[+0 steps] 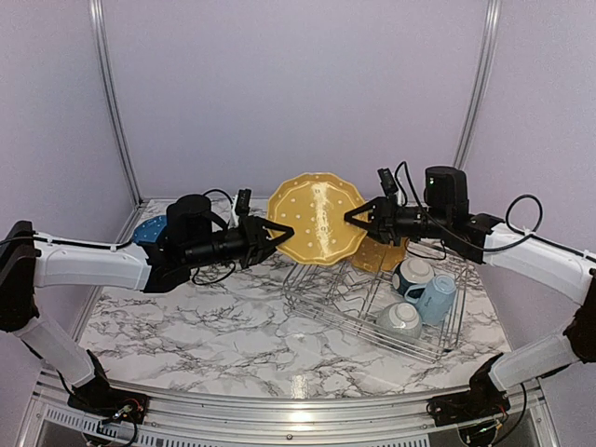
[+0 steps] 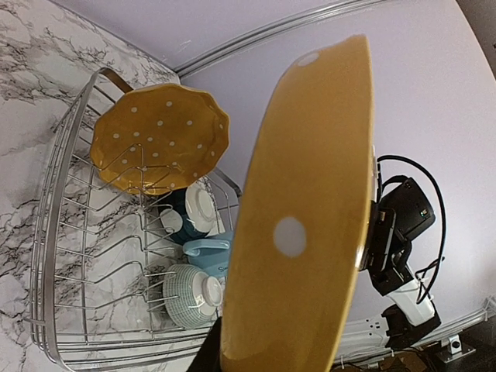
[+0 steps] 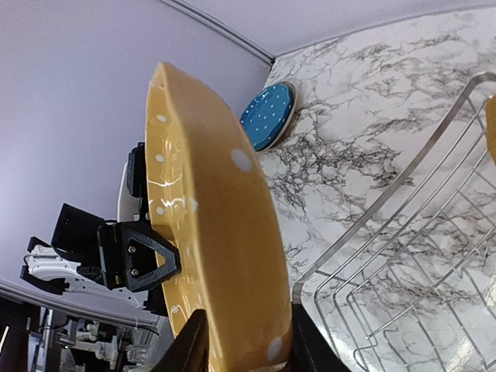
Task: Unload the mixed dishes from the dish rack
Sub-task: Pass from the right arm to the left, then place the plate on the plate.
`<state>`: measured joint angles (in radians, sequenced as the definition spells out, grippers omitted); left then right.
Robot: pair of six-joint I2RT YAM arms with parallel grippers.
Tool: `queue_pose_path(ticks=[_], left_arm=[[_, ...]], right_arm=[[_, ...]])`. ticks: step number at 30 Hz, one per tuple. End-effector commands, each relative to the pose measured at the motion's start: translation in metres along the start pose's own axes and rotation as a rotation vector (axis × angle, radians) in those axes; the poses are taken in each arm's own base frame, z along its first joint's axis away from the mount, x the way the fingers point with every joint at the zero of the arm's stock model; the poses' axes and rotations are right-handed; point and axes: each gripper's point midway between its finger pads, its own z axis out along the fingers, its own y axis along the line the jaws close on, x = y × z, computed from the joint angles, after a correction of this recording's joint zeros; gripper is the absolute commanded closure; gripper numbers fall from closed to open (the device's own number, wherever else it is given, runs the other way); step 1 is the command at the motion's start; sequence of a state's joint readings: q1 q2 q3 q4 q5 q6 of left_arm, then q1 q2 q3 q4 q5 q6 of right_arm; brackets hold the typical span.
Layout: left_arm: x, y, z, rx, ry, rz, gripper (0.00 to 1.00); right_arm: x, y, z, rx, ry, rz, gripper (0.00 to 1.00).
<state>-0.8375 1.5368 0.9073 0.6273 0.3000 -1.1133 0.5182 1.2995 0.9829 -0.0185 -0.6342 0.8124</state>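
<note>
A yellow scalloped dotted plate (image 1: 317, 219) hangs on edge above the left end of the silver wire dish rack (image 1: 321, 303). My left gripper (image 1: 276, 232) is shut on its left rim and my right gripper (image 1: 357, 218) is opening at its right rim. In the right wrist view my fingers (image 3: 190, 349) straddle the plate (image 3: 209, 232). A second yellow plate (image 1: 382, 253) stands in the rack, with a light blue mug (image 1: 436, 298) and two small bowls (image 1: 413, 273) (image 1: 400, 319). A blue dotted plate (image 1: 149, 228) lies on the table behind my left arm. The cream bird-pattern plate is out of view.
The marble table (image 1: 205, 335) has a metal rail along its near edge (image 1: 298, 410). Lilac walls with upright metal posts (image 1: 112, 102) close off the back and sides. Black cables (image 1: 521, 209) loop off both wrists.
</note>
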Motion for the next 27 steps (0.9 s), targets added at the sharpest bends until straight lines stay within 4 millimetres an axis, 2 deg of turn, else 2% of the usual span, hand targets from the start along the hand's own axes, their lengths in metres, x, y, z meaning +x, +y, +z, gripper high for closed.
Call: queue_pose_path(ticks=[1,5,8,13,16,20,22,24,27], left_arm=[[-0.016,-0.028,-0.012,0.110,-0.050,0.005,1.00],[-0.028,-0.026,-0.027,0.110,-0.087,0.006,1.00],[-0.038,-0.020,-0.042,0.096,-0.115,-0.002,1.00],[-0.062,0.012,-0.084,-0.009,-0.201,-0.049,1.00],[-0.085,0.045,-0.125,-0.164,-0.332,-0.099,1.00],[-0.106,0.089,-0.195,-0.438,-0.583,-0.161,1.00],[-0.111,0.098,-0.227,-0.509,-0.693,-0.194,1.00],[-0.115,0.105,-0.249,-0.552,-0.781,-0.228,1.00],[-0.125,0.111,-0.262,-0.572,-0.829,-0.244,1.00]], right_arm=[[-0.023,0.022,-0.009,-0.022,-0.104,-0.113,0.57],[-0.027,0.015,-0.013,0.047,-0.112,-0.138,0.31],[-0.033,0.012,-0.018,0.101,-0.120,-0.175,0.21],[-0.043,0.000,-0.032,0.242,-0.137,-0.252,0.18],[-0.048,-0.011,-0.045,0.357,-0.155,-0.296,0.18],[-0.047,-0.023,-0.060,0.459,-0.158,-0.337,0.18],[-0.045,-0.026,-0.065,0.486,-0.155,-0.345,0.18],[-0.043,-0.027,-0.068,0.496,-0.155,-0.347,0.17],[-0.042,-0.023,-0.071,0.485,-0.166,-0.354,0.17]])
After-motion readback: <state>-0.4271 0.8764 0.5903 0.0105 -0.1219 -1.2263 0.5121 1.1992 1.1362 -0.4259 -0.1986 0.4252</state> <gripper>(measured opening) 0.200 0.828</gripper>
